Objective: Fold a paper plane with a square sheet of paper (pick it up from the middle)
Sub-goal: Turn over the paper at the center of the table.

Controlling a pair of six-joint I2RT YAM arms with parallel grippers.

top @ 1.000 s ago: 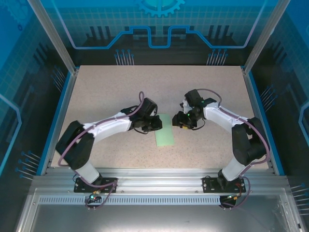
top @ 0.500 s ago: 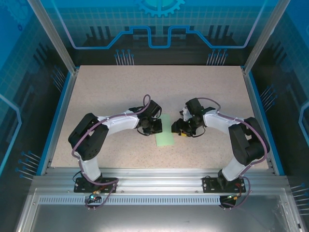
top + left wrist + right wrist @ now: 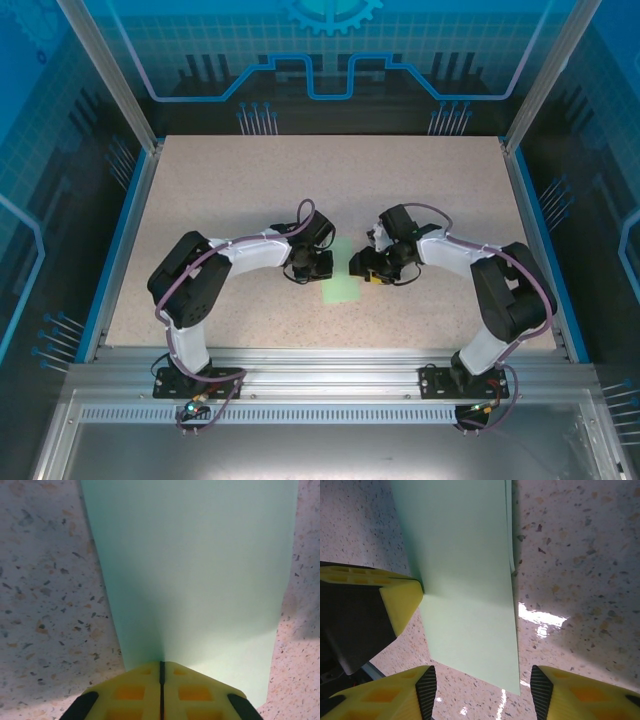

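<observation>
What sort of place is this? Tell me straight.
Probably a robot lab test cell: a speckled table fenced by an aluminium frame, blue printed panels around it, and two arms working mint-green paper.

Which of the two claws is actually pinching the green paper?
The left gripper: its yellow jaws are shut on the edge of the green paper, while the right gripper has its jaws wide apart, gripping nothing.

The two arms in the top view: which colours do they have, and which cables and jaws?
Both the left arm and the right arm have white links with black joints. A thin purple cable runs in loops along each. The jaws are yellow with rectangular hollows and black strips.
</observation>
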